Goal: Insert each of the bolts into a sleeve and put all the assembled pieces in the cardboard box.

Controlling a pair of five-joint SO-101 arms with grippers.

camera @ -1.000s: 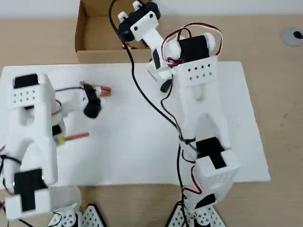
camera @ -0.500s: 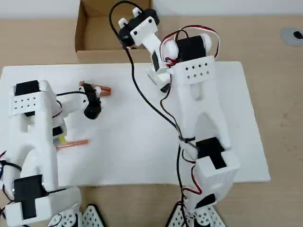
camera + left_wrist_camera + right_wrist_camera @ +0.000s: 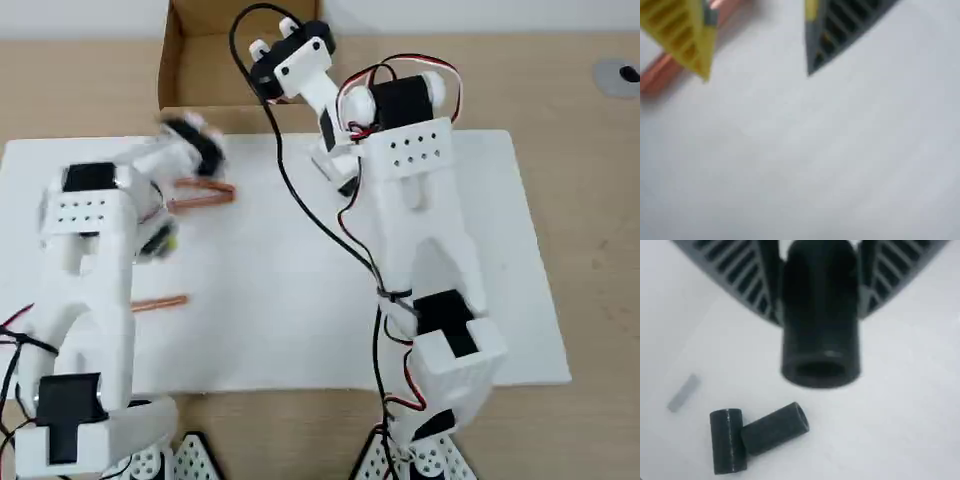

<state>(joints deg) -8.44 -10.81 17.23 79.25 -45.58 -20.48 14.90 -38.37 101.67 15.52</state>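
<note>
My right gripper (image 3: 820,305) is shut on a black sleeve (image 3: 820,350), held roughly level a little above the white mat. Two more black sleeves (image 3: 727,440) (image 3: 775,427) lie touching each other on the mat beneath it. In the high view the right gripper (image 3: 345,178) hangs just in front of the cardboard box (image 3: 190,118). My left gripper (image 3: 757,72) is open, with one yellow and one black finger, and a copper bolt (image 3: 660,75) lies beside the yellow finger. From above, the left gripper (image 3: 165,238) sits beside copper bolts (image 3: 203,194). Another bolt (image 3: 160,302) lies nearer the front.
The white mat (image 3: 300,320) covers most of the wooden table. The box stands open at the far edge, left of the right arm. A black cable (image 3: 300,200) trails across the mat's middle. A small grey piece (image 3: 682,392) lies near the loose sleeves.
The left arm has swung away from the front bolt toward the far side, its gripper now by the bolts near the box. The right arm shifted only slightly with its sleeve.
</note>
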